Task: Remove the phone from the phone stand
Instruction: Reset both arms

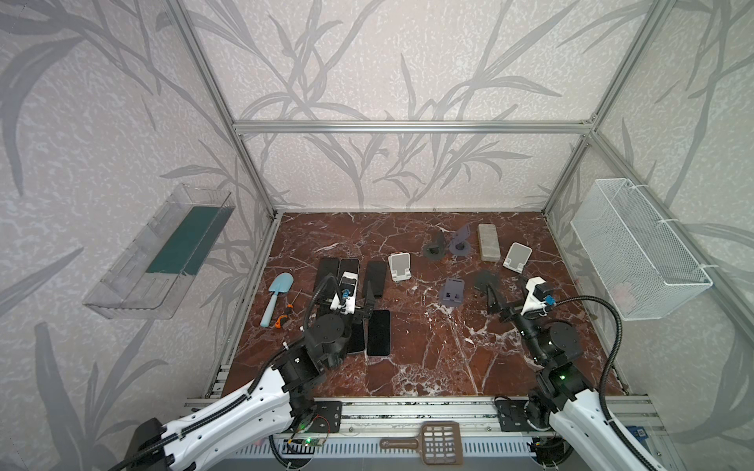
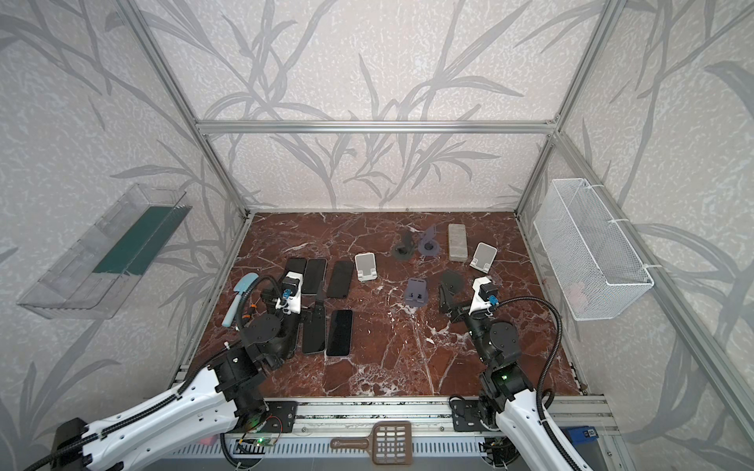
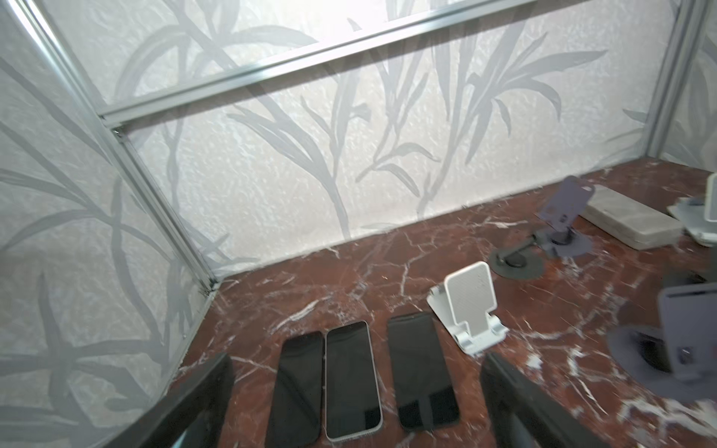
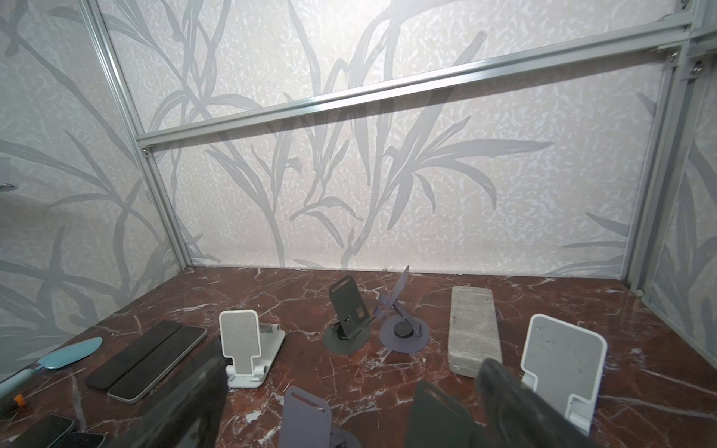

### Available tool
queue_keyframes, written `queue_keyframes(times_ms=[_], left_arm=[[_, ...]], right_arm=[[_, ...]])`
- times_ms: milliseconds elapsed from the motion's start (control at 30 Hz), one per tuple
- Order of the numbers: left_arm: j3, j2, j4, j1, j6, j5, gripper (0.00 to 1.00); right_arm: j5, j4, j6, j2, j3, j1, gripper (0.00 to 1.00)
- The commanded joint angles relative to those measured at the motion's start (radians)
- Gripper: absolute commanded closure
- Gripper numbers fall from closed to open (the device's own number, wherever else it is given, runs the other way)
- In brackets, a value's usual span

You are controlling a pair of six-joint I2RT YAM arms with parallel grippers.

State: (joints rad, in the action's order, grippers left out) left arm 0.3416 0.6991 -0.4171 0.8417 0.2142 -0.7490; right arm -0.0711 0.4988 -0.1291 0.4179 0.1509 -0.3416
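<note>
Several dark phones (image 1: 378, 332) lie flat on the marble table (image 1: 428, 367) at the left, three of them side by side (image 3: 351, 380). Several phone stands are spread over the middle and right: white ones (image 1: 399, 266) (image 1: 517, 257), grey (image 1: 433, 246) and purple (image 1: 453, 291). Every stand I can see holds nothing. My left gripper (image 2: 294, 304) hangs open just above the flat phones, its fingers (image 3: 201, 399) wide apart. My right gripper (image 1: 510, 293) is open too, with a purple stand (image 4: 306, 419) and a dark grey stand (image 4: 438, 419) in front of it.
A light blue trowel (image 1: 277, 297) and a small orange-handled tool (image 1: 281, 318) lie at the far left. A grey stone block (image 1: 488, 241) sits at the back. A wire basket (image 1: 636, 261) hangs on the right wall, a clear shelf (image 1: 163, 253) on the left wall.
</note>
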Motion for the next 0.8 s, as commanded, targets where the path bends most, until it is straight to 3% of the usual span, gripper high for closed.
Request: queue_keyframes(times_ms=[0, 133, 300, 367, 467, 633, 700, 767], left_arm=[[-0.082, 0.072, -0.479, -0.112, 0.076, -0.036, 0.01], [-0.107, 0.229, -0.568, -0.238, 0.025, -0.006, 0.01], [-0.214, 0.441, -0.861, -0.406, 0.096, 0.095, 0.01], [-0.219, 0.516, -0.848, -0.493, 0.001, 0.164, 0.01], [-0.195, 0.648, -0.821, -0.571, -0.026, 0.250, 0.01], [-0.181, 0.916, -1.000, -0.733, -0.180, 0.394, 0.01], [-0.137, 0.949, -0.986, -0.756, -0.170, 0.436, 0.01], [-0.106, 0.895, -0.850, -0.775, -0.206, 0.447, 0.01]], right_arm=[[-0.090, 0.033, 0.075, 0.021, 0.025, -0.005, 0.01], [-0.058, 0.126, 0.167, 0.155, 0.019, -0.005, 0.01], [-0.065, 0.144, 0.185, 0.254, 0.034, -0.004, 0.01], [-0.073, 0.119, 0.194, 0.271, 0.042, -0.004, 0.01], [-0.091, 0.111, 0.226, 0.284, 0.035, -0.001, 0.01], [-0.058, 0.069, 0.258, 0.319, 0.035, 0.011, 0.01], [-0.053, 0.062, 0.304, 0.327, 0.031, 0.013, 0.01], [-0.046, 0.075, 0.337, 0.341, 0.027, 0.032, 0.01]])
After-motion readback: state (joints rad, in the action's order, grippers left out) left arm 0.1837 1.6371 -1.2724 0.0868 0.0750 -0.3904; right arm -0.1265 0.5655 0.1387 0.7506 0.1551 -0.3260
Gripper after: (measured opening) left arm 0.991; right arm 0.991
